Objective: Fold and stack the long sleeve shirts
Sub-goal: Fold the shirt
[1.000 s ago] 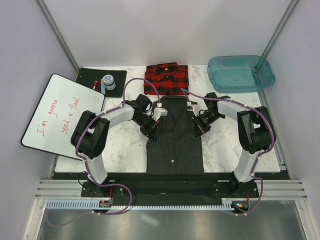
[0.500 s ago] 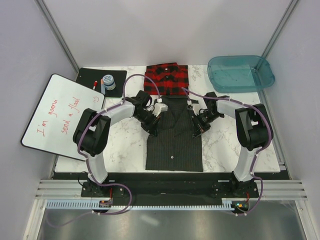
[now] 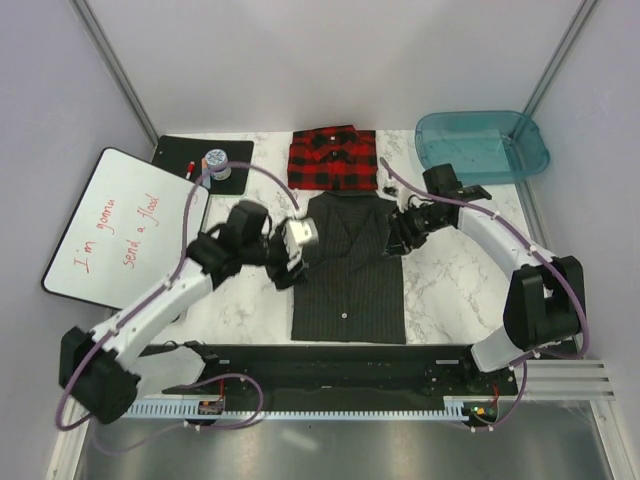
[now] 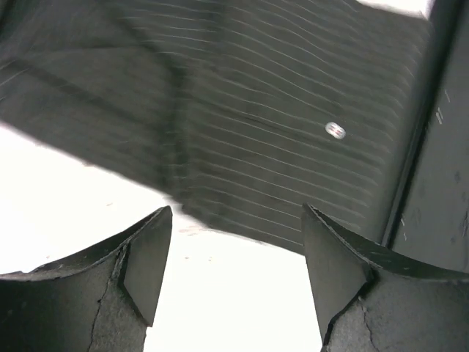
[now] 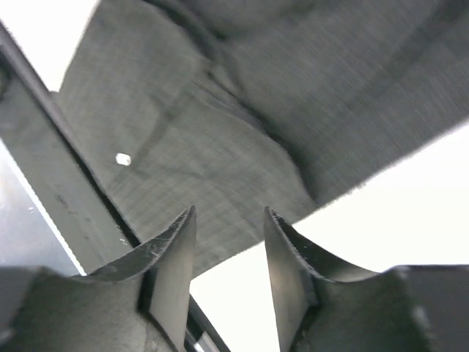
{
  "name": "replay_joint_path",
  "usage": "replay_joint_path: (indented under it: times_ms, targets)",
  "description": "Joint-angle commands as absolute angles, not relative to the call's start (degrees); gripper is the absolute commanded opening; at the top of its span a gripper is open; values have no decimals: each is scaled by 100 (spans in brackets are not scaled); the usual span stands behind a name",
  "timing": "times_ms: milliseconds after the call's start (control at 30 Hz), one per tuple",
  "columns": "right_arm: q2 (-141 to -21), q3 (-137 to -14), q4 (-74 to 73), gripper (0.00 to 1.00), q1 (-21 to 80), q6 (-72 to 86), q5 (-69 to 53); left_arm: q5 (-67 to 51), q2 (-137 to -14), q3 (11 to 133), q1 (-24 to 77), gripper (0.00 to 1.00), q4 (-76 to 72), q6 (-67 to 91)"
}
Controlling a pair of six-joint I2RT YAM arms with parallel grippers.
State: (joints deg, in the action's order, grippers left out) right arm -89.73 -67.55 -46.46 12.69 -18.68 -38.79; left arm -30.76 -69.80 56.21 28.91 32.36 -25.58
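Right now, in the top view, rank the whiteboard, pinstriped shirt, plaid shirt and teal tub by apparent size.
1. the whiteboard and the pinstriped shirt: they look about alike, so not ranked apart
2. the teal tub
3. the plaid shirt, smallest

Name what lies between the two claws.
The dark pinstriped shirt, flat on the table, lies between the left claw and right claw; the top view shows it.

White marble-patterned table (image 3: 450, 290) enclosed by plain pale walls (image 3: 330, 60) with metal corner posts (image 3: 110, 60).

whiteboard (image 3: 122, 228), "I'm gonna send a flood"
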Motion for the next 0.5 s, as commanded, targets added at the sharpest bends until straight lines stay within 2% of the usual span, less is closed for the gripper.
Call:
replay_joint_path:
  times_ms: [0, 200, 367, 467]
  targets:
    - [-9297, -6706, -4158, 43, 2064, -1617, -4666, -1532, -6119, 4039, 4310, 77, 2377, -3234]
    - [-10361, -6811, -3375, 36, 3023, -1231, -5123, 156, -5423, 2788, 6317, 78, 856, -3647]
    - [-11414, -7074, -2971, 31, 3085, -1072, -5116, 1308, -6053, 2672, 7714, 75, 116, -3490]
    - [-11942, -7321, -2848, 30, 3059, -1064, -4966, 1485, -6275, 2619, 8102, 68, -412, -3542]
